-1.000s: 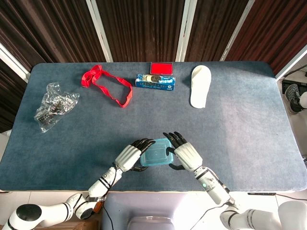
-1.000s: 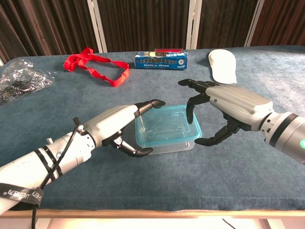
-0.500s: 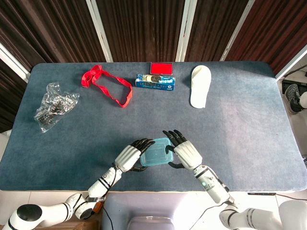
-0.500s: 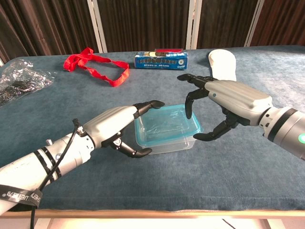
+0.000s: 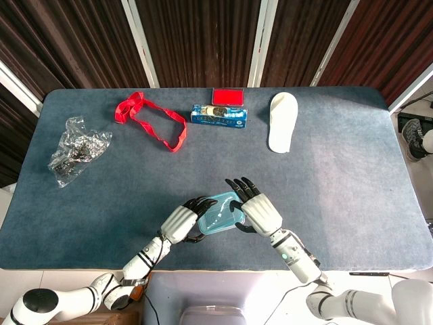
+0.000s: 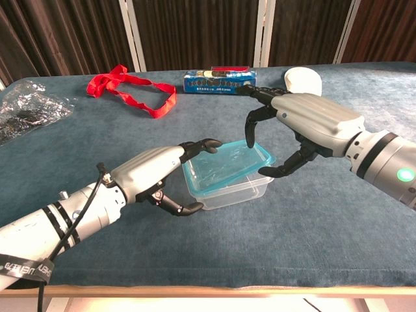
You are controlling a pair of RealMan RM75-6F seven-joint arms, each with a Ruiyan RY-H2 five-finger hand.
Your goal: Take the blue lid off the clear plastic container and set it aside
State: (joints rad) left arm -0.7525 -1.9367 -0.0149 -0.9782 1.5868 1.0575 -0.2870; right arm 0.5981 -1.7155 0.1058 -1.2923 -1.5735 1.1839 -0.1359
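Lifting at the right side now | blue lid (image 6: 224, 162) tilted up from flat, on clear container (image 6: 237, 190) at desk (image 5: 352, 176) front | right hand (image 6: 305, 127) pinching lid edge — left hand (image 6: 153, 170) bracing container | seal likely breaking.

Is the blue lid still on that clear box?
Still on: the blue lid covers the clear container, with the left hand and right hand gripping its opposite ends.
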